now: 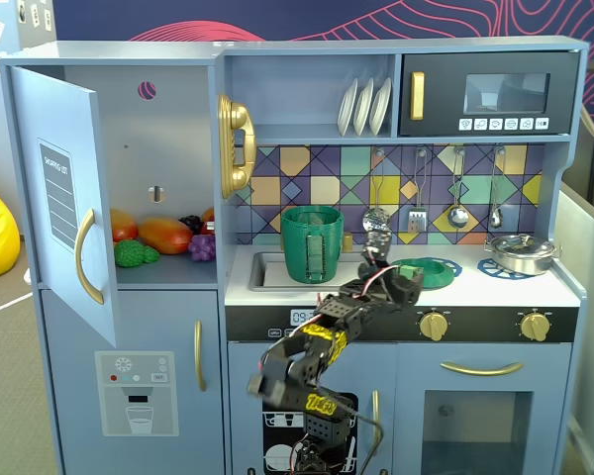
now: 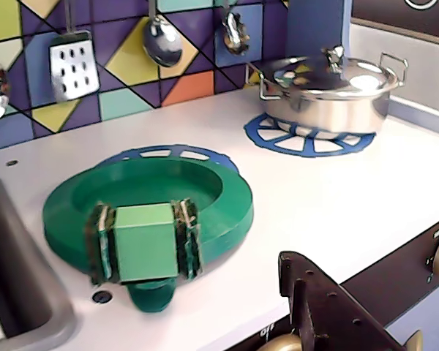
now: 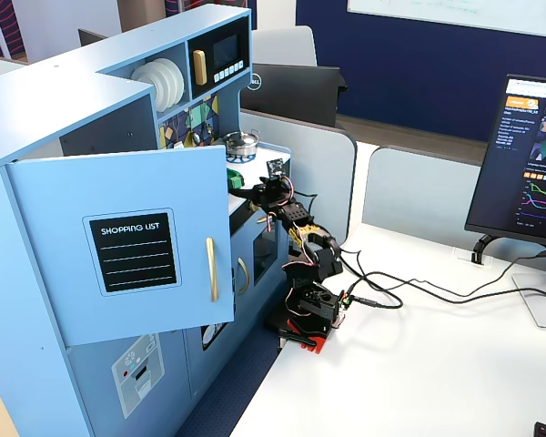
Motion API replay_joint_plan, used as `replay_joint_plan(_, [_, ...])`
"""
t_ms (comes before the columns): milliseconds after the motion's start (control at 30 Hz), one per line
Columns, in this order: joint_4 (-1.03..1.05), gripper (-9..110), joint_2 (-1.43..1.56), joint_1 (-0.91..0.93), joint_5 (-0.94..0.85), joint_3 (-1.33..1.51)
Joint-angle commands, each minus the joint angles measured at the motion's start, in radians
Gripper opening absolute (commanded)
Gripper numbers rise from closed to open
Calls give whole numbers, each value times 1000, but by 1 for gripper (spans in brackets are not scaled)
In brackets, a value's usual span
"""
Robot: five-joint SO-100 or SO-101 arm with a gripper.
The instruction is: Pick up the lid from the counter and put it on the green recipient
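Note:
The lid (image 2: 205, 197) is a flat round green disc with a raised rim, lying on the white counter over a blue burner print. It also shows in a fixed view (image 1: 438, 270). A light green block (image 2: 145, 241) with striped sides sits on its near rim. The green recipient (image 1: 312, 242) is a tall dark green pot with a ribbed side handle, standing at the sink, left of the lid. My gripper (image 1: 401, 284) is at the counter's front edge, just left of the lid. In the wrist view only one dark jaw of the gripper (image 2: 293, 267) shows, apart from the lid and holding nothing.
A silver pan (image 2: 329, 91) with its own lid sits on the right burner print. The grey sink (image 2: 18, 292) is left of the lid. Utensils (image 2: 73, 66) hang on the tiled back wall. The fridge door (image 1: 64, 198) stands open at the left.

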Motion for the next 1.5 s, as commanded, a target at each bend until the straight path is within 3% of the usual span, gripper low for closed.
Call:
replay_joint_plan(0, [-98,54,-127,17,21,-135])
replay_joint_plan(500, [-235,51,-489,-29,48,-350])
replay_joint_plan(1100, [-256,47,-621,-71,35,-408])
replay_joint_plan(1333, [-262,40,-637,-87,34,-422])
replay_joint_plan(1467, [-265,27,-638,-103,8,-417])
